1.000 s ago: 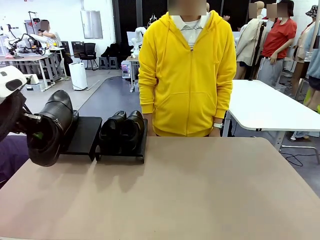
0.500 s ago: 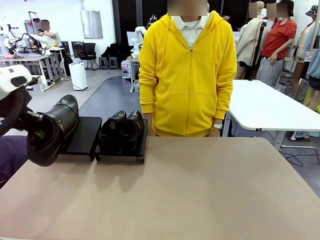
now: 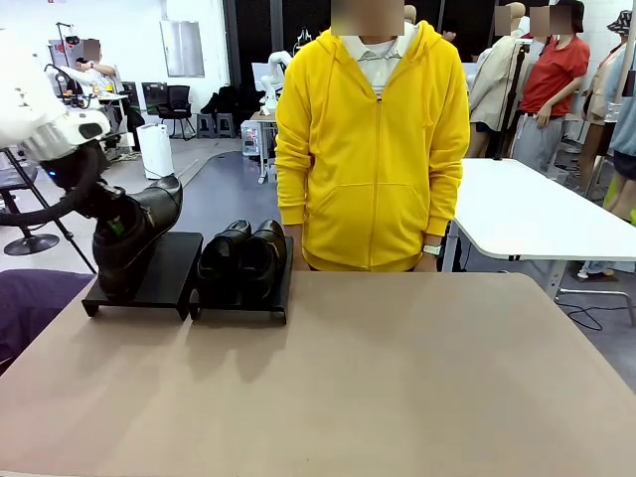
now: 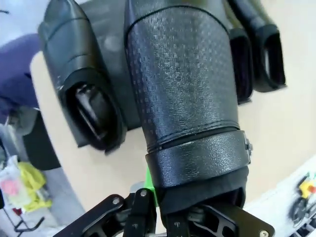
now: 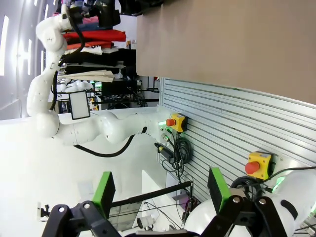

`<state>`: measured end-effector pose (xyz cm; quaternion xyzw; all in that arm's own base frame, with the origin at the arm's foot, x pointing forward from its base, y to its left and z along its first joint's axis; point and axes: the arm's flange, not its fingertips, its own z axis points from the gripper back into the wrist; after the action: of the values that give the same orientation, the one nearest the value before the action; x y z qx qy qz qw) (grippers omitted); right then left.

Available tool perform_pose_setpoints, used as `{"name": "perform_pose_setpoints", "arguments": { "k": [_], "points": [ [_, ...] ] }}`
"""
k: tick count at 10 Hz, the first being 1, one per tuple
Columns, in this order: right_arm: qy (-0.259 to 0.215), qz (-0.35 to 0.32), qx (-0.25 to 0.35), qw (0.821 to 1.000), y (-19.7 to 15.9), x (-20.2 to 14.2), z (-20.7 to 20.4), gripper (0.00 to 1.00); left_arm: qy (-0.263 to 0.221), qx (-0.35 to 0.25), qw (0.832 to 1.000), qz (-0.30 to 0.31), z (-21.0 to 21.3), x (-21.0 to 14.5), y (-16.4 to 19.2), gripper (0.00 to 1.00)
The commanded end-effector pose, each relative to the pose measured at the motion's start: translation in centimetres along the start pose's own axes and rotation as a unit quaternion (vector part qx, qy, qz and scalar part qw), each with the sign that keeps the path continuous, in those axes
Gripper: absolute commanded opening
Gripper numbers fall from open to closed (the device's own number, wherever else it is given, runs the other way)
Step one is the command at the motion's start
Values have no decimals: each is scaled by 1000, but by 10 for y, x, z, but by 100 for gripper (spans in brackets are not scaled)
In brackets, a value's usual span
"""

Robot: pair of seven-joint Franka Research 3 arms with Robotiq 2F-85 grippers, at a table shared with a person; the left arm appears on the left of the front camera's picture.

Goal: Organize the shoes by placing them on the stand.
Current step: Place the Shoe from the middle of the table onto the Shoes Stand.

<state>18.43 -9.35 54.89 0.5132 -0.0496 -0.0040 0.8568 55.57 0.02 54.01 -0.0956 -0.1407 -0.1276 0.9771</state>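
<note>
My left gripper (image 3: 113, 225) is shut on the heel rim of a black shoe (image 3: 139, 234), holding it tilted over the left stand (image 3: 164, 278), still above the platform. In the left wrist view my left gripper (image 4: 157, 205) holds this shoe (image 4: 182, 89) from below, and a second shoe (image 4: 86, 98) lies beside it on the same stand (image 4: 116, 64). On the right stand (image 3: 278, 298) sit two more shoes (image 3: 243, 256) side by side. My right gripper (image 5: 160, 197) is open with nothing between its fingers, off the table's near side.
A person in a yellow hoodie (image 3: 373, 149) stands at the far edge of the tan table (image 3: 378, 378), hands down behind it. A purple cloth (image 3: 25, 303) lies off the table's left edge. A white table (image 3: 537, 214) stands back right.
My left arm has carried the shoe away from the camera, from off the table's left edge to above the left stand. The right stand's pair has not moved.
</note>
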Motion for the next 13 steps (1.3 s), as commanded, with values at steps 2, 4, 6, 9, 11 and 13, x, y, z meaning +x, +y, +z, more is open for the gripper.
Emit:
{"name": "perform_pose_setpoints", "arguments": {
  "k": [2,4,6,9,11,13],
  "points": [
    [-3,14,10,1000,5,2,1,100,2,-33,998,48,-34,29,7,0],
    [-3,14,10,1000,5,2,1,100,-27,-25,998,57,-55,38,9,0],
    [-3,14,10,1000,5,2,1,100,-58,-1,996,72,-73,43,15,0],
    [-3,14,10,1000,5,2,1,100,-61,24,995,70,-95,48,26,0],
    [-3,14,10,1000,5,2,1,100,-56,31,995,71,-110,52,33,0],
    [-3,14,10,1000,5,2,1,100,-42,34,995,82,-116,57,33,0]
  ]
}}
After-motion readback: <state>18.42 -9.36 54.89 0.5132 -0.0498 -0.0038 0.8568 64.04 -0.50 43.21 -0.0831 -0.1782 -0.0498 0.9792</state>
